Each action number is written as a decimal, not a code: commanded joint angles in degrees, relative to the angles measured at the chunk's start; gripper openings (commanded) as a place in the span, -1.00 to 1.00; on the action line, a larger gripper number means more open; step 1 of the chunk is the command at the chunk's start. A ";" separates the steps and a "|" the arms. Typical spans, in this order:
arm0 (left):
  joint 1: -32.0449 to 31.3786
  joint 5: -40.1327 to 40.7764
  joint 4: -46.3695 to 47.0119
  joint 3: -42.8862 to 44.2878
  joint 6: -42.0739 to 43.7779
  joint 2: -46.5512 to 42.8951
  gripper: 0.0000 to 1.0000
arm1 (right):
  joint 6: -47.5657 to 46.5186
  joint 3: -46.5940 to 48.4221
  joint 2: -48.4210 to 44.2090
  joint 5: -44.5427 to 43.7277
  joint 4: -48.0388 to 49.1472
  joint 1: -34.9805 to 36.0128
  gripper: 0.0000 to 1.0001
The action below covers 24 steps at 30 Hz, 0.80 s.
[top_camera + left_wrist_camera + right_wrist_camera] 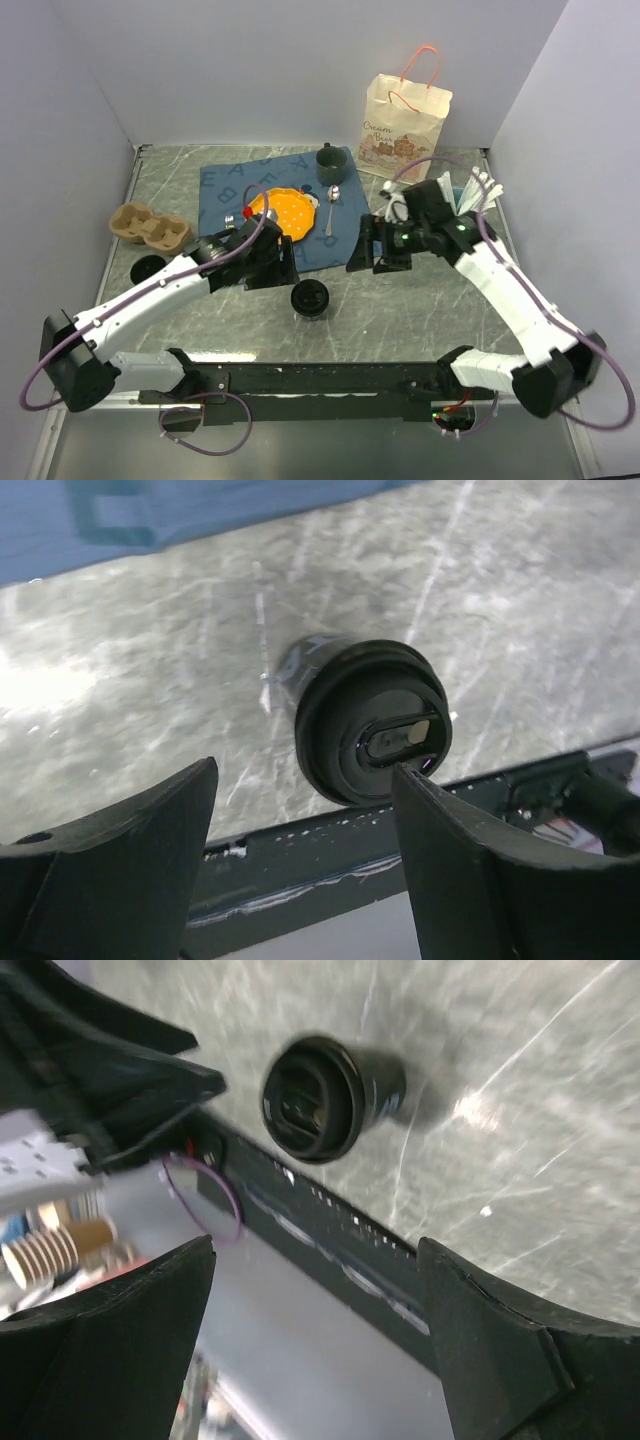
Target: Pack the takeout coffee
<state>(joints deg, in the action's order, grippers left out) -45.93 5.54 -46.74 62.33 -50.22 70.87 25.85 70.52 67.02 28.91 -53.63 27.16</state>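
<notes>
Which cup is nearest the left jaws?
The black lidded cup on the bare table, right by them; the dark mug sits far back on the blue mat.

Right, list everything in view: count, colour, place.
cup: 1, black, lidded, bare table, front centre
bag: 1, cream, orange handles, back right
carrier: 1, brown, left
mat: 1, blue, back centre
plate: 1, orange, on mat
mug: 1, dark green, mat's back corner
spoon: 1, silver, on mat, right of plate
disc: 1, black, in front of carrier; maybe a lid
white items: count unclear, far right
table: 1, grey marble
left gripper: 1, black, open, behind-left of cup
right gripper: 1, black, open, behind-right of cup
</notes>
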 commanded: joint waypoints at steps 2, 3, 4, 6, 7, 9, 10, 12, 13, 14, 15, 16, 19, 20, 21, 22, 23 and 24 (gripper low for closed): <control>2.42 -7.73 13.86 -5.72 5.56 -1.96 0.53 | -3.25 -0.03 6.26 5.27 4.49 1.85 0.75; 2.60 -8.26 14.91 -7.29 6.70 -1.96 0.52 | -4.22 0.23 8.36 5.89 4.58 1.85 0.72; 2.86 -9.40 16.93 -8.00 7.06 -2.14 0.53 | -4.66 1.01 9.34 6.33 4.50 2.11 0.69; 3.39 -10.46 18.78 -9.49 8.02 -2.32 0.53 | -5.71 1.55 12.15 7.83 4.76 2.20 0.61; 3.57 -11.16 20.18 -9.94 8.38 -2.23 0.53 | -5.89 2.07 13.04 8.35 4.85 2.46 0.59; 4.27 -12.39 21.60 -11.25 9.86 -1.70 0.52 | -6.07 2.25 15.23 8.80 5.28 2.64 0.56; 4.45 -13.96 22.91 -11.70 10.40 -1.70 0.52 | -5.98 2.34 15.68 8.71 5.29 2.72 0.56; 5.06 -15.73 24.15 -13.10 11.27 -1.70 0.50 | -5.63 2.25 16.99 9.06 5.37 2.81 0.54; 5.15 -16.52 24.68 -13.63 11.45 -1.70 0.50 | -5.54 1.90 17.26 9.06 5.81 2.90 0.54; 5.50 -17.75 25.55 -14.07 11.72 -1.88 0.50 | -5.54 1.64 17.52 9.15 5.99 2.99 0.53; 5.50 -18.37 25.82 -14.94 11.98 -2.05 0.49 | -5.37 1.46 17.96 9.06 6.08 2.99 0.52; 5.59 -19.16 26.26 -15.30 12.16 -2.14 0.49 | -5.28 1.11 18.14 9.24 6.16 3.08 0.51; 5.77 -20.13 27.23 -16.27 11.81 -2.58 0.47 | -5.28 0.50 18.41 10.11 6.60 3.25 0.50; 5.68 -20.83 27.66 -16.97 11.72 -2.84 0.46 | -5.54 0.32 18.49 10.20 6.78 3.34 0.50; 5.68 -20.92 28.71 -17.32 11.29 -2.84 0.46 | -5.80 0.32 18.49 10.29 6.61 3.34 0.50; 5.68 -21.10 29.25 -17.67 11.11 -2.84 0.45 | -5.89 0.32 18.49 10.21 6.43 3.43 0.50; 5.68 -21.36 29.69 -18.37 10.50 -2.93 0.44 | -5.89 0.32 18.49 10.21 6.08 3.34 0.50; 5.77 -21.45 30.73 -18.73 10.23 -2.84 0.44 | -5.89 0.32 18.41 10.12 5.99 3.34 0.50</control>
<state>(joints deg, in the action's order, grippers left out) -40.45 -13.17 -21.58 44.88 -39.70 69.58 21.08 70.37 85.62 37.93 -48.69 29.98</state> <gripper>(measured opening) 0.725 0.750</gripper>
